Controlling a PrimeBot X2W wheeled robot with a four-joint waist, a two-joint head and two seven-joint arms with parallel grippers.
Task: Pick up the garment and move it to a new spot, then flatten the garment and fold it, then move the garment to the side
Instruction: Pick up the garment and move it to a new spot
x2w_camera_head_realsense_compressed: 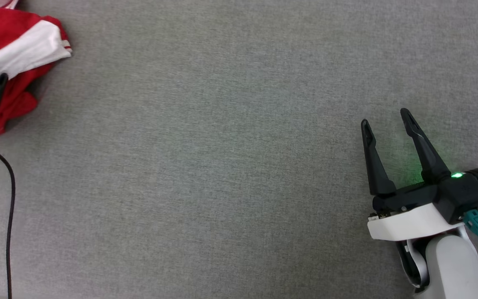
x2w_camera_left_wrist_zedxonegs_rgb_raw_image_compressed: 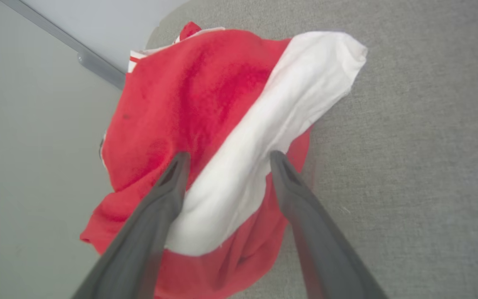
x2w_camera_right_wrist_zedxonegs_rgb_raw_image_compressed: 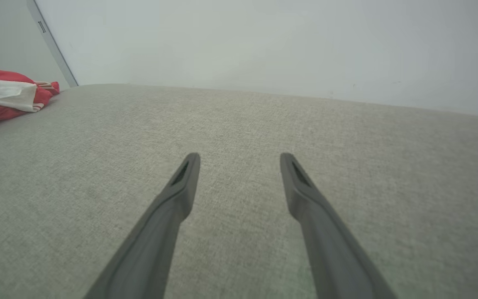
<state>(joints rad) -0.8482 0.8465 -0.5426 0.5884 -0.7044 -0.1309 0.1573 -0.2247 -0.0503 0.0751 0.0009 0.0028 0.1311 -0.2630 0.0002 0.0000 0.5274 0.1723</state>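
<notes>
Red and white, the garment (x2w_camera_left_wrist_zedxonegs_rgb_raw_image_compressed: 168, 108) lies crumpled at a corner of the grey cloth surface (x2w_camera_left_wrist_zedxonegs_rgb_raw_image_compressed: 409, 145). Over it hangs the left gripper (x2w_camera_left_wrist_zedxonegs_rgb_raw_image_compressed: 229, 155), jaws wide and empty, straddling its white sleeve (x2w_camera_left_wrist_zedxonegs_rgb_raw_image_compressed: 297, 91). A good pick likely means sinking lower and pinching a thick fold, red body included. The right gripper (x2w_camera_head_realsense_compressed: 384, 116), likewise spread and empty, waits well apart from the garment.

- Garment (x2w_camera_left_wrist_zedxonegs_rgb_raw_image_compressed: 197, 99): red, with a white sleeve band (red-white striped trim at its 11 o'clock edge).
- Desk (x2w_camera_head_realsense_compressed: 222, 166): grey, finely woven.
- Fingers (x2w_camera_head_realsense_compressed: 375, 166): black.
</notes>
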